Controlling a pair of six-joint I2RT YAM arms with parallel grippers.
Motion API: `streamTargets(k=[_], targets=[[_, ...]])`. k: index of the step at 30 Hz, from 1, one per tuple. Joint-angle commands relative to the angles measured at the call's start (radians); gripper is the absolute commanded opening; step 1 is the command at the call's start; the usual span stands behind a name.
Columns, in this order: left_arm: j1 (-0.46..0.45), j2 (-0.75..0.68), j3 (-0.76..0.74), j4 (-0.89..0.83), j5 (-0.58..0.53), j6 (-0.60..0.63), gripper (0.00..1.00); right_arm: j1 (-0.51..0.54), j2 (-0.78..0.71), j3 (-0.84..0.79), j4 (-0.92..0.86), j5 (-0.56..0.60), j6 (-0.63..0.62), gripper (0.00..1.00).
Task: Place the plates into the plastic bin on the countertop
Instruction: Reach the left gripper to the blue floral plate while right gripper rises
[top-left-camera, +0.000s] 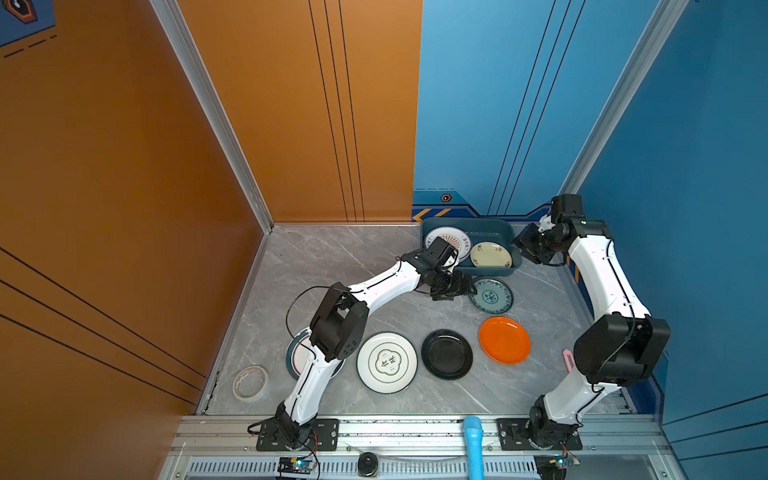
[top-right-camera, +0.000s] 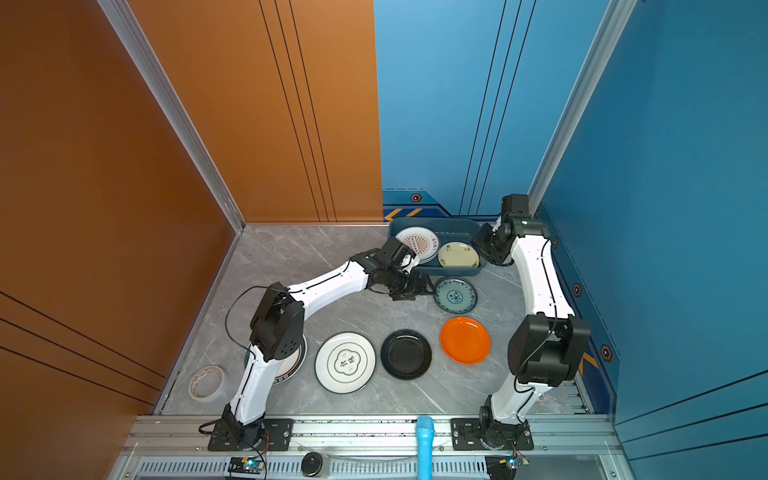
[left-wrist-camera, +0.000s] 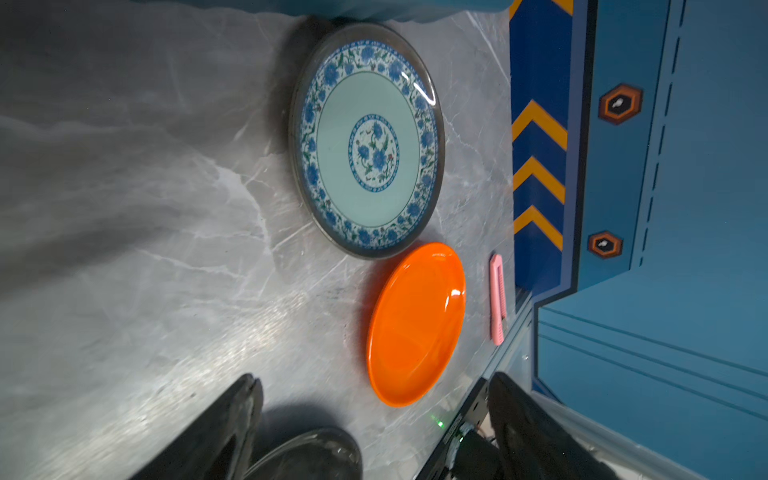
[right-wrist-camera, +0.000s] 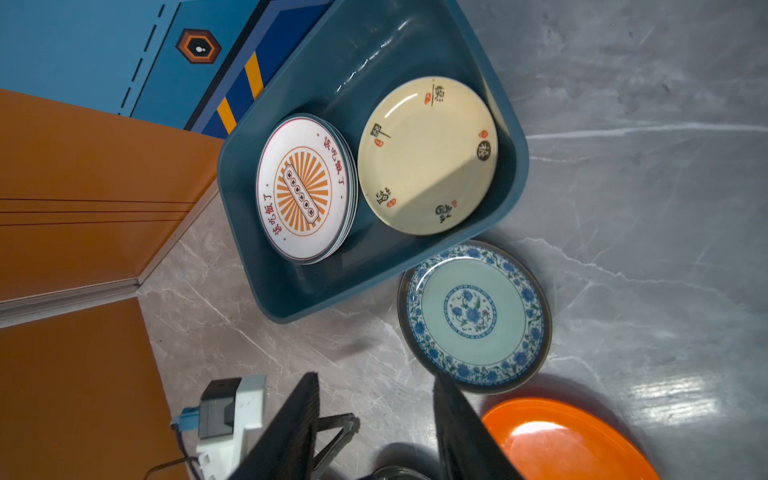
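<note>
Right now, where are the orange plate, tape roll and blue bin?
orange plate (top-left-camera: 504, 340): a top view, its middle.
tape roll (top-left-camera: 250, 397): a top view, its near side.
blue bin (top-left-camera: 484, 230): a top view, its far inner wall.

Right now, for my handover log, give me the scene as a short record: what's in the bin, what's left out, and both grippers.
in plastic bin: sunburst plate atop a stack, cream plate
on countertop: teal-patterned plate, orange plate, black plate, green-emblem plate, dark-rimmed plate partly under the left arm
other items: tape roll, pink cutter
left gripper: open, empty, beside the teal-patterned plate
right gripper: open, empty, at the bin's right end
</note>
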Motion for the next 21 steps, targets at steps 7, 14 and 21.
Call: streamTargets(k=[7,14,21], targets=[[-0.021,0.124,-0.032,0.219,-0.095,-0.221,0.69,0.008,-0.165,-0.187,0.096,-0.017,0.052,0.47],[-0.033,0.172,-0.020,0.235,-0.148,-0.263,0.59,-0.020,-0.183,-0.203,0.094,-0.032,0.039,0.47],[-0.038,0.222,0.014,0.226,-0.159,-0.285,0.52,-0.027,-0.178,-0.211,0.096,-0.037,0.035,0.47]])
